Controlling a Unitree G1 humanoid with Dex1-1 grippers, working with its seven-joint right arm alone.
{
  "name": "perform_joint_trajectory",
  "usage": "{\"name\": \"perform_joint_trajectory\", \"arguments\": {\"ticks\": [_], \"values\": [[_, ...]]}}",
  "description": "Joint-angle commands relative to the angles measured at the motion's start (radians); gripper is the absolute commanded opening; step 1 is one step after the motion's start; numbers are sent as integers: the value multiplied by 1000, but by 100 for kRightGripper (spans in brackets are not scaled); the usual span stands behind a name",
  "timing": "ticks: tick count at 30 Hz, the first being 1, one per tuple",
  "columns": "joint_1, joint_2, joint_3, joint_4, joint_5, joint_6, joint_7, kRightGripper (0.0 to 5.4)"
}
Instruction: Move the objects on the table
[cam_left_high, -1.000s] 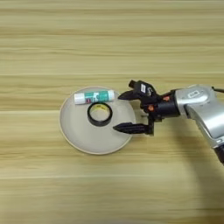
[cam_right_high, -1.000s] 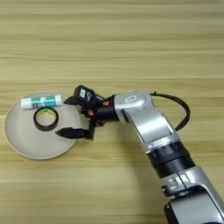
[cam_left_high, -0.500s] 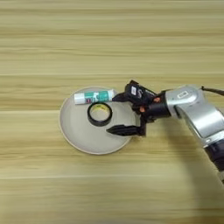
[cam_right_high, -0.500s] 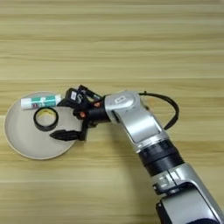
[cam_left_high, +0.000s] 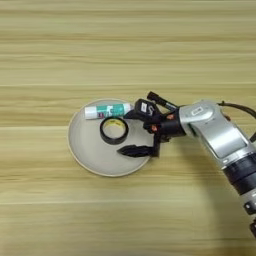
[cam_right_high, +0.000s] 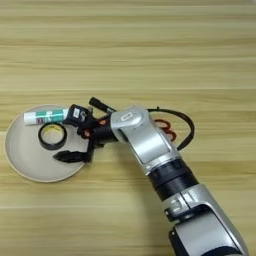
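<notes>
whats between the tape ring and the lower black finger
Only bare plate surface lies between the tape ring and the tool's lower finger; both eye views show it.

The table (cam_left_high: 125, 45), light tan wood with plank grain running left to right, carries a round beige plate (cam_left_high: 90, 155) left of centre, and a slim black part of the tool hangs over the wood just beyond the plate's right rim.
</notes>
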Motion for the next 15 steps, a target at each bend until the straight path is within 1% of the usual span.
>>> {"name": "perform_joint_trajectory", "arguments": {"ticks": [1, 15], "values": [[-91, -5, -18, -28, -7, -37, -35, 537], [-107, 20, -1, 5, -28, -56, -42, 537]]}}
